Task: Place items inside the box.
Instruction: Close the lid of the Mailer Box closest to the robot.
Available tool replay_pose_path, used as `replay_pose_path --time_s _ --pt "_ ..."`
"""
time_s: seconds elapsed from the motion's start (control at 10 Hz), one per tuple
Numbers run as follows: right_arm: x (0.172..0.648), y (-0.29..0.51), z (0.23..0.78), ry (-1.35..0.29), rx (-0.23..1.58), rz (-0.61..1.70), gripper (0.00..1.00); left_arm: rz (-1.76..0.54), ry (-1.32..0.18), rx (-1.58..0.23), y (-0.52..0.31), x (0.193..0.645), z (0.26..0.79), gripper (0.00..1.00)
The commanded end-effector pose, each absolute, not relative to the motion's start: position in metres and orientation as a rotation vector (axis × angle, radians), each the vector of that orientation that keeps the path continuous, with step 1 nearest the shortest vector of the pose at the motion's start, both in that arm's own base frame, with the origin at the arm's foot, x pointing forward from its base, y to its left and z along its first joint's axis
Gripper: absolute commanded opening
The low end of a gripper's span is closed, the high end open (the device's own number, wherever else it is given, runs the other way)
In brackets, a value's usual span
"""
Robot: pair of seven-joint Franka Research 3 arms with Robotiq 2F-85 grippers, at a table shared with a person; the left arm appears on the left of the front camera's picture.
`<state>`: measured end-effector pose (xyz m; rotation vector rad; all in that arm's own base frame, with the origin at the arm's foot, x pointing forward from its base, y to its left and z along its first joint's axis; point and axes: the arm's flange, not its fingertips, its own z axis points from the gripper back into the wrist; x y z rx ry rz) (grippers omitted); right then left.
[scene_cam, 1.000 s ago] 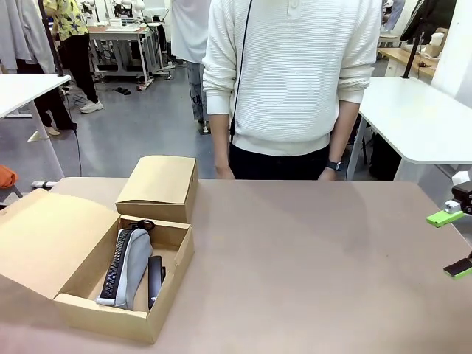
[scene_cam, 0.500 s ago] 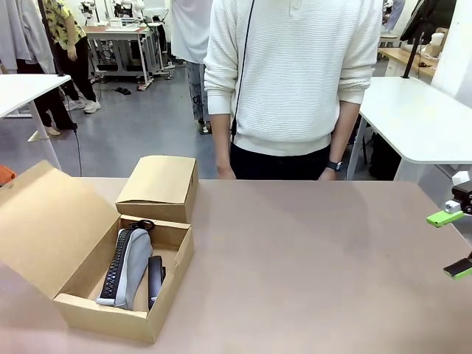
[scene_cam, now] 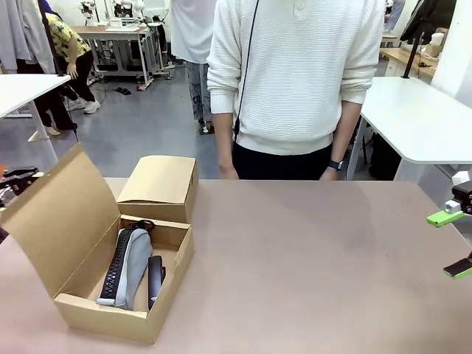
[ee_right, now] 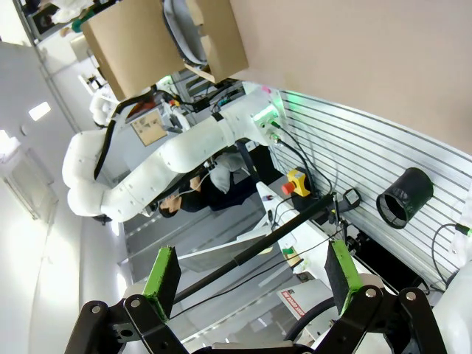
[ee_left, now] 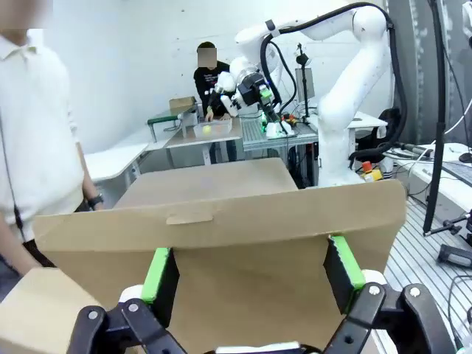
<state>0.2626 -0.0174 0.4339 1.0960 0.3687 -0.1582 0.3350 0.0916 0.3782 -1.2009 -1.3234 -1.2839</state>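
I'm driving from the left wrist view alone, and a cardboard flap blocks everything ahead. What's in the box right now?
Observer: The front view shows a grey pencil case lying in the open box, with a slim black item beside it.
Operator: Where's the right gripper?
Observer: The right gripper hangs open at the right edge of the table, holding nothing.
Operator: Anything else on the table?
Observer: A second cardboard box, closed, sits right behind the open one.
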Motion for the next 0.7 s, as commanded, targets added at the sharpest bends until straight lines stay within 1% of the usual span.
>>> replay_pose_path --time_s 0.0,0.2,0.3,0.6 --pt "0.263 -0.017 0.437 0.37 1.102 -0.162 1.0 -1.268 -1.313 -1.168 0.046 0.325 0.385 1.0" --pt "0.263 -0.017 0.437 0.37 1.102 -0.162 1.0 -1.31 -1.192 -1.235 -0.002 0.312 0.37 1.0" --pt "0.263 -0.017 0.437 0.37 1.102 -0.162 1.0 -1.345 -1.104 -1.253 -0.023 0.304 0.354 1.0" --pt "0.263 -0.017 0.437 0.37 1.102 -0.162 1.0 -1.396 -0.94 -1.233 -0.044 0.289 0.321 1.0"
